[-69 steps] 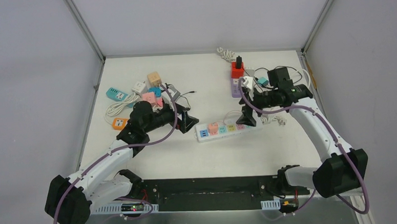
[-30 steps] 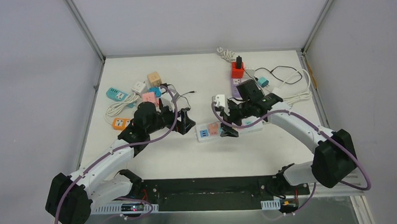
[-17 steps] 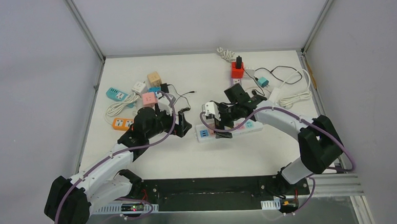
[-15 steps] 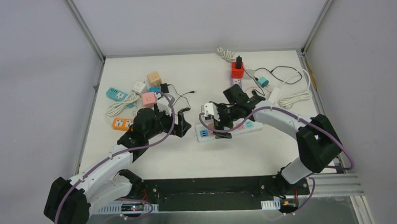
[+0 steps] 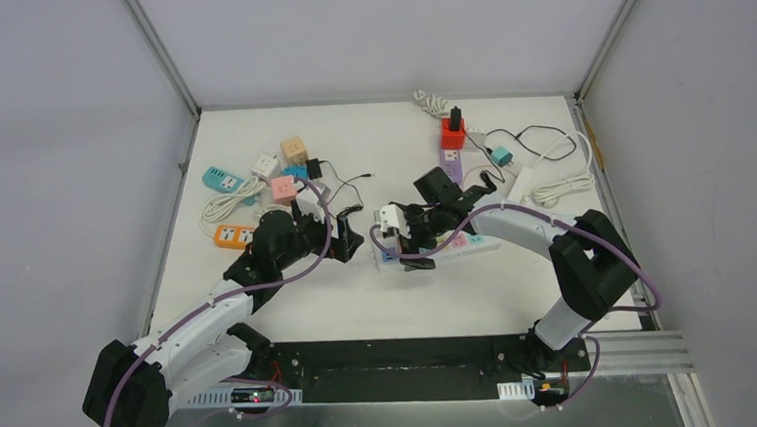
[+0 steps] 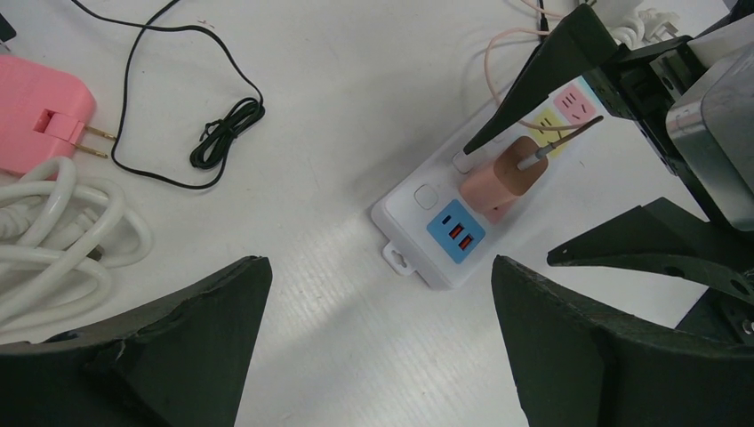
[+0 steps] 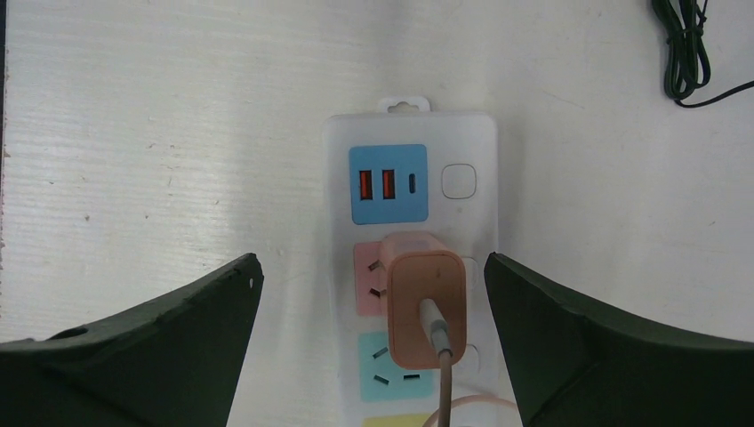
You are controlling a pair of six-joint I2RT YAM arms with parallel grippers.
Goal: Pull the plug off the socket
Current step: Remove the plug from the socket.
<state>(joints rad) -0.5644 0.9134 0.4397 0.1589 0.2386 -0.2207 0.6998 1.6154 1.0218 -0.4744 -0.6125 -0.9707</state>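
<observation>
1. The plug point(image 7: 425, 307), a smooth salmon block with rounded corners, sat in a glossy white power strip point(image 7: 462, 133) mid-table
2. The right gripper point(image 7: 369, 264) hung spread wide over it; the left gripper point(image 6: 381, 267), also spread, faced the strip's left end
3. A coiled black cable point(image 6: 227, 133), pink adapter point(image 6: 40, 124) and white cord point(image 6: 53, 231) lay left, apart
</observation>
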